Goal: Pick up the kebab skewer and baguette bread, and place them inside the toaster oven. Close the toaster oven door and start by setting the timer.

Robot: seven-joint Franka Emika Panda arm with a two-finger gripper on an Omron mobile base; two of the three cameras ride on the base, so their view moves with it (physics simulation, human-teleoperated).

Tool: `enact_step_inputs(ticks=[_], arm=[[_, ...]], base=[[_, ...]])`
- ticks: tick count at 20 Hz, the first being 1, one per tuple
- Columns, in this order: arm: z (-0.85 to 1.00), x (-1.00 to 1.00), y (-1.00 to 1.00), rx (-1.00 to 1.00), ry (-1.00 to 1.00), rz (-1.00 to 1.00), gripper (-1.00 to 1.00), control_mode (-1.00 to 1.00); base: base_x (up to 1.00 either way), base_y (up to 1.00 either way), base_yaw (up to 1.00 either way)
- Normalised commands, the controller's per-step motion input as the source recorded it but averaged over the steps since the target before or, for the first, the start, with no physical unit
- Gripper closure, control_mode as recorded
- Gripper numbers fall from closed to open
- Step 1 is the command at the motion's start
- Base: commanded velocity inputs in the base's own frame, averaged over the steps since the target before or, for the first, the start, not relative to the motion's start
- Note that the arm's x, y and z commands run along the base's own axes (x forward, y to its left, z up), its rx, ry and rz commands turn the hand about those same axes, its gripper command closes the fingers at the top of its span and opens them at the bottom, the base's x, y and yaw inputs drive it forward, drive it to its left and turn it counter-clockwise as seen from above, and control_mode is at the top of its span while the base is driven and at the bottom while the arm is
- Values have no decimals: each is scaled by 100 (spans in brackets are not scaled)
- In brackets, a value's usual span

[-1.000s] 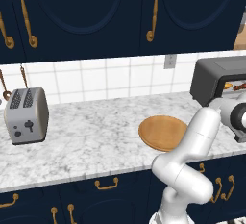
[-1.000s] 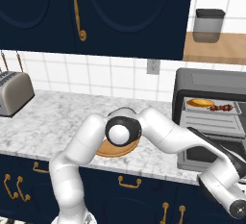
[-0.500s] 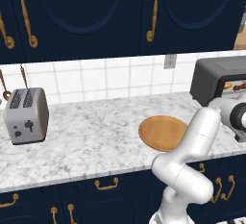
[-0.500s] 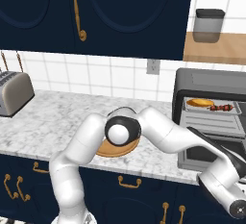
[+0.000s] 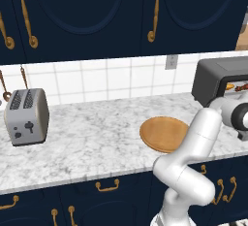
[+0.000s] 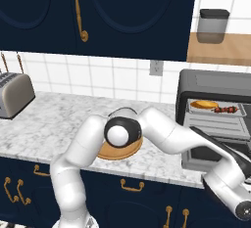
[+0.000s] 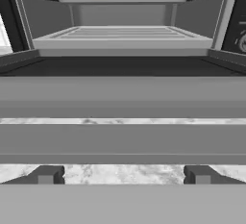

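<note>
The oven [image 6: 215,124] stands at the right end of the counter [image 5: 87,137], its door [image 7: 123,98] folded down flat toward the near side. On the upper rack lie the baguette [image 6: 204,104] on the left and the skewer [image 6: 227,108] on the right. The end effector [image 7: 123,175] is wide open and holds nothing, low before the door's near edge. The wooden plate [image 5: 163,134] is bare, and the toaster [image 5: 26,116] stands far left.
</note>
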Motion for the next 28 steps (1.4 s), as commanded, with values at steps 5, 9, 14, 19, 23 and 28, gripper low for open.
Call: enact_step_inputs(ticks=[5,9,14,19,23,28], arm=[[36,31,8,0,-3,0,-100,-100],[40,36,10,0,-6,0,-100,-100],[44,38,15,0,-7,0,-100,-100],[44,39,17,0,-6,0,-100,-100],[47,38,13,0,-6,0,-100,-100],[55,39,9,0,-7,0,-100,-100]], base=[[0,0,0],[0,0,0],[0,0,0],[0,0,0],[0,0,0],[0,0,0]])
